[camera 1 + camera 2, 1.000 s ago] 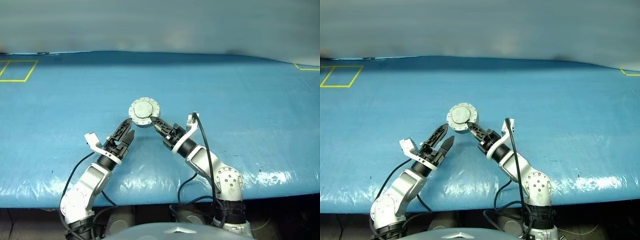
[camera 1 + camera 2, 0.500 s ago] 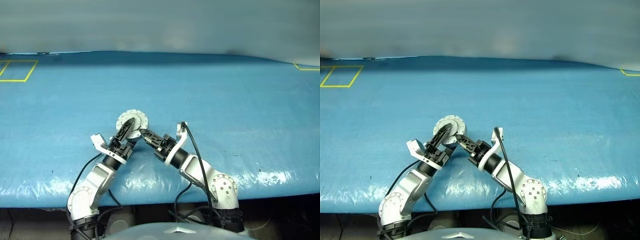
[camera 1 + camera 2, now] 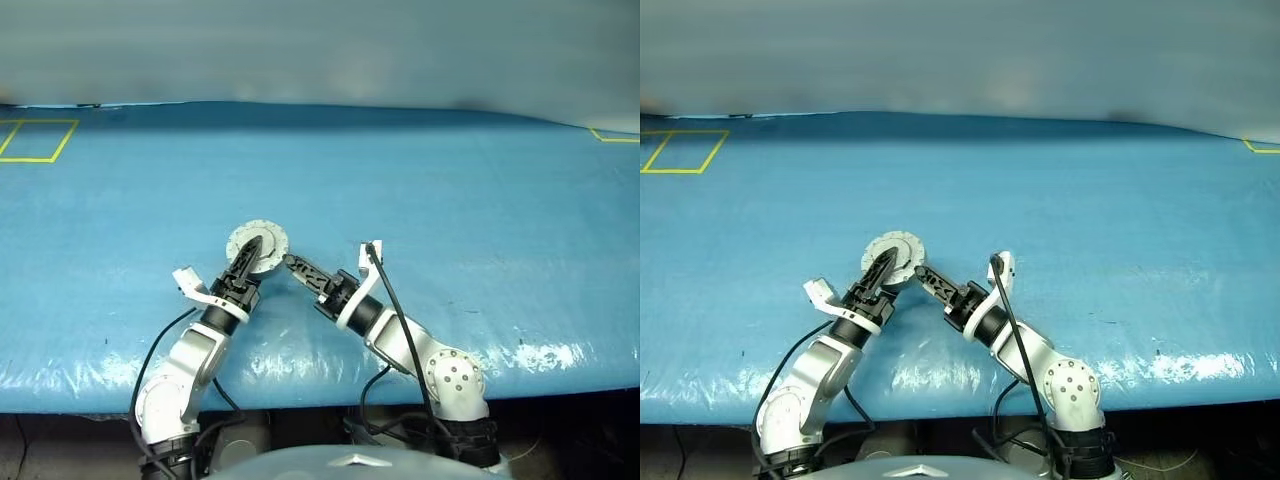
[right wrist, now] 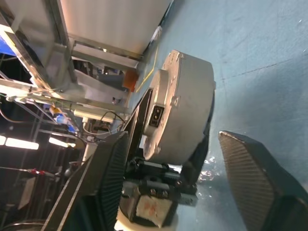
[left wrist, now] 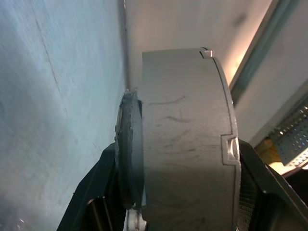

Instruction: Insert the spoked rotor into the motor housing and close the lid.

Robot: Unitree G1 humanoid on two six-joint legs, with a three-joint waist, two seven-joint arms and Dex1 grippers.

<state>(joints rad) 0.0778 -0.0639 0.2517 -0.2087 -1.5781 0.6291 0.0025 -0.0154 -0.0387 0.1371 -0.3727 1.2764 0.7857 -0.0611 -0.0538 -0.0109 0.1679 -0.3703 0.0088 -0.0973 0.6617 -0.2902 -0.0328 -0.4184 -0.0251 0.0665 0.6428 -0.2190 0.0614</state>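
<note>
Over blue desk (image 3: 480,200), left hand (image 3: 250,262) pinches housing (image 5: 185,139) with lid (image 5: 129,149) apparently shut, right hand (image 3: 292,265) spread just beside: task looks nearly complete.

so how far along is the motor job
Done, by the look of it: the lid sits flat against the housing, so it appears closed; the rotor would be inside, though that cannot be seen. In hand: the left gripper clamps the closed housing across its faces, while the right gripper stands open beside it. Left: probably just setting the unit down on the blue table.
</note>
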